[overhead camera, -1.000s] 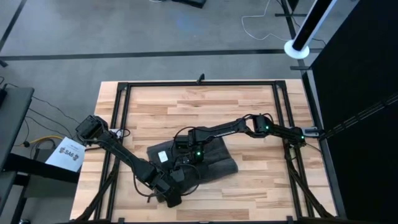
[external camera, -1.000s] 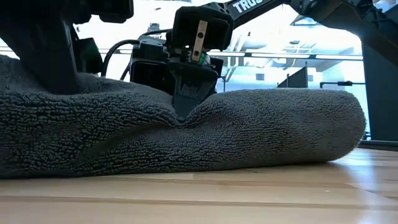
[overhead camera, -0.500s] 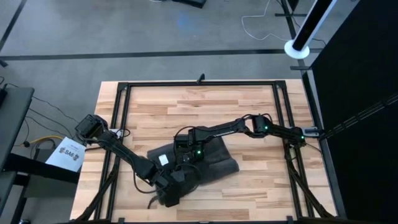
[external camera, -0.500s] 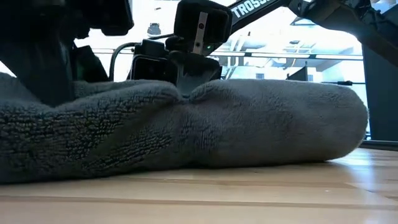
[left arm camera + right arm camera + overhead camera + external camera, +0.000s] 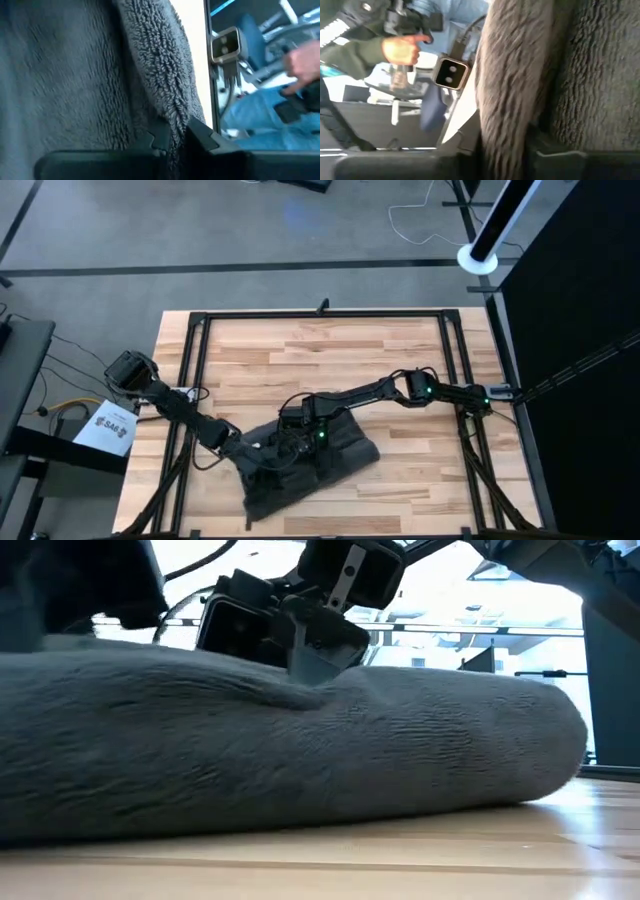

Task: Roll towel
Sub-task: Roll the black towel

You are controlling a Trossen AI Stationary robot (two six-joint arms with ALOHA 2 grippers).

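Observation:
The towel [image 5: 310, 465], dark charcoal-grey terry, lies bunched on the wooden table's near middle and fills most of the low view [image 5: 300, 760]. My left gripper [image 5: 262, 452] is at the towel's left part, shut on its cloth [image 5: 172, 142]. At the towel's far middle, my right gripper [image 5: 305, 435] comes down onto the top of the bulge [image 5: 318, 655] and is shut on cloth too [image 5: 505, 145]. No white label shows. My left gripper pinches a hanging edge of the towel [image 5: 175, 122] between its two fingers; whether one layer or several is unclear. The rest of the towel lies on the table. My right gripper pinches a thick fold of the towel [image 5: 507, 115] between its two fingers, coming from above at a slant [image 5: 318, 655]. The cloth dips where the fingers meet it, and the towel's bulk rests on the table.
A black rail frame [image 5: 320, 313] runs around the tabletop, with bare wood [image 5: 330, 360] on the far half. A paper sheet [image 5: 110, 428] lies off the left edge. Beyond the table a person's hand [image 5: 402, 50] shows in the wrist views.
My left gripper has gone from the table's near edge toward the far left, staying shut on the cloth. The towel has turned over toward the near edge: its bulk now reaches nearer and stands higher in the low view, and the white label has gone out of sight.

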